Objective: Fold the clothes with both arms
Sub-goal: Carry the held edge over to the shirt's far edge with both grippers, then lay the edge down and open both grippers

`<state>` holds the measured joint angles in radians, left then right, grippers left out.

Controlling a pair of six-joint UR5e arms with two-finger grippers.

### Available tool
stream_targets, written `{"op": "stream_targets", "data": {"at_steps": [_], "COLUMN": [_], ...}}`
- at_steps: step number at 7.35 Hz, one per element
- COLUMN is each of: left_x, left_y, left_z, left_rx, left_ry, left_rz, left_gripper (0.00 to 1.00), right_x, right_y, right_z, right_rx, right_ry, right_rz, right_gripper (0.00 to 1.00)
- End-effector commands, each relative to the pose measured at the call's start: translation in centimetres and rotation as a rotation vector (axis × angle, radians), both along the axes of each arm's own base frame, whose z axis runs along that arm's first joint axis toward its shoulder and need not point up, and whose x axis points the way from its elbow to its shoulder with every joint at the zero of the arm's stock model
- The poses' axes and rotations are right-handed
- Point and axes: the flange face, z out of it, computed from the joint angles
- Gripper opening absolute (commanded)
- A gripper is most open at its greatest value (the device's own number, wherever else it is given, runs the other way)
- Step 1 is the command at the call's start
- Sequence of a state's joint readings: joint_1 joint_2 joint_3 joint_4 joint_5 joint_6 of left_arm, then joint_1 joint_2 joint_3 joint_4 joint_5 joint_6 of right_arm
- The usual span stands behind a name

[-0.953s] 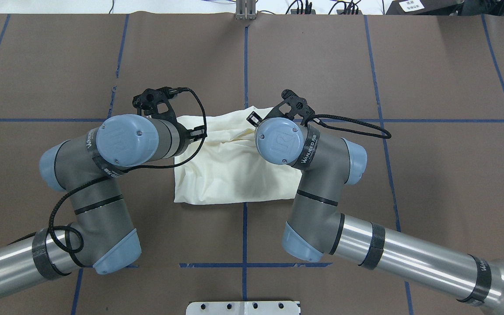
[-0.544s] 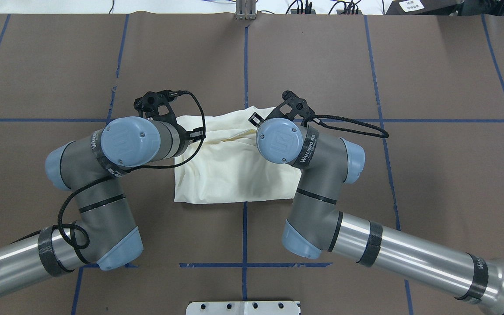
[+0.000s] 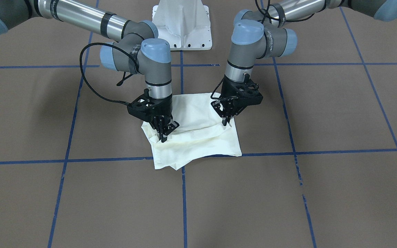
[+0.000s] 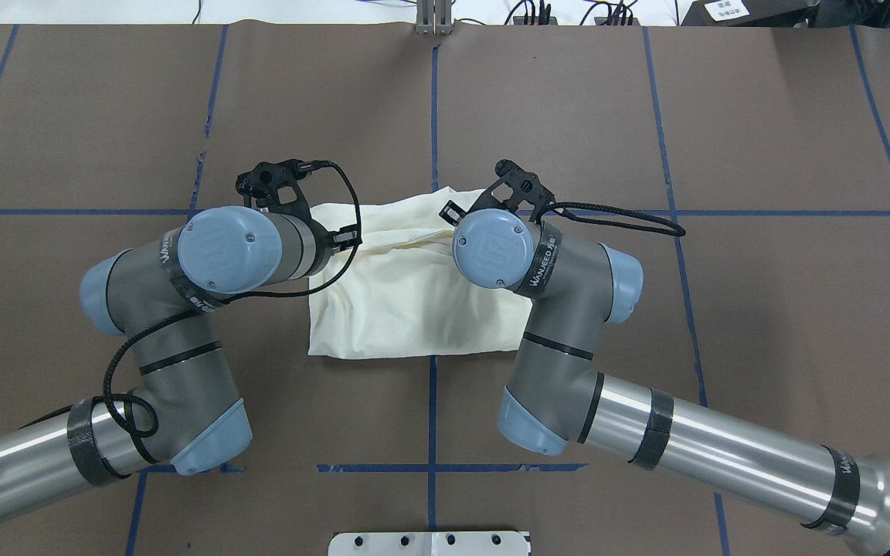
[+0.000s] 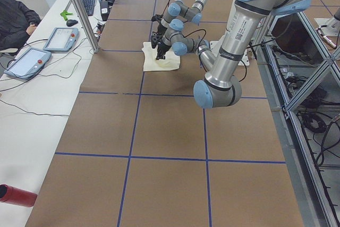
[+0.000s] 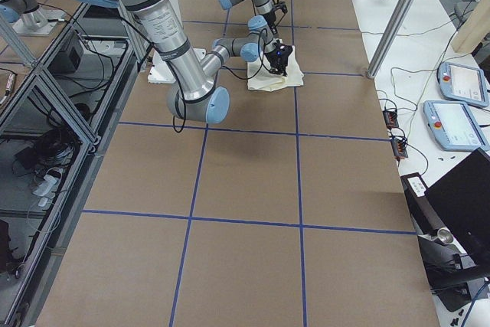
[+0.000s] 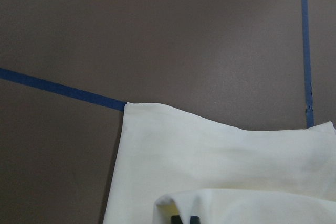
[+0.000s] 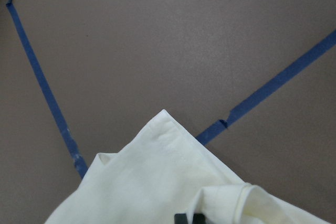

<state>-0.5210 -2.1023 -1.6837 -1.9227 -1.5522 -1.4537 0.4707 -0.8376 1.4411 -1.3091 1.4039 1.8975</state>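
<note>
Fingers of left gripper pinch the folded T-shirt; right gripper grips it likewise

A brown desk is marked into large squares by blue tape lines, and a white pedestal base is bolted to it. Alongside runs a white side desk with 2 teach pendants, a keyboard and an aluminium post. A person's dark sleeve shows there. An aluminium frame stands over cables on the floor. The light is even.
</note>
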Motion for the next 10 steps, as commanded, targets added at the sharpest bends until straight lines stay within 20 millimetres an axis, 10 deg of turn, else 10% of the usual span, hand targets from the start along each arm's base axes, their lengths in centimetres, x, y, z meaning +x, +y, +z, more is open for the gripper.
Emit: {"op": "stream_targets", "data": {"at_steps": [1,7,10], "left_x": [-1.4,-4.4,-4.5], "left_y": [-0.7,-2.7,-2.5], "left_z": [-0.1,0.3,0.0], "left_rx": [0.109,0.162,0.155], "left_ry": [0.007,-0.014,-0.004], "left_rz": [0.076,0.172,0.166], "left_gripper": [1.00,1.00,1.00], "right_x": [0.4,-3.2,-2.4], "right_y": [-0.1,5.4,1.1], "right_z": [-1.6,-0.4,2.0], "right_rx": [0.041,0.255,0.261], "right_ry": [0.000,0.178,0.275], "right_rz": [-0.030,-0.329,-0.333], "right_gripper": [1.00,1.00,1.00]}}
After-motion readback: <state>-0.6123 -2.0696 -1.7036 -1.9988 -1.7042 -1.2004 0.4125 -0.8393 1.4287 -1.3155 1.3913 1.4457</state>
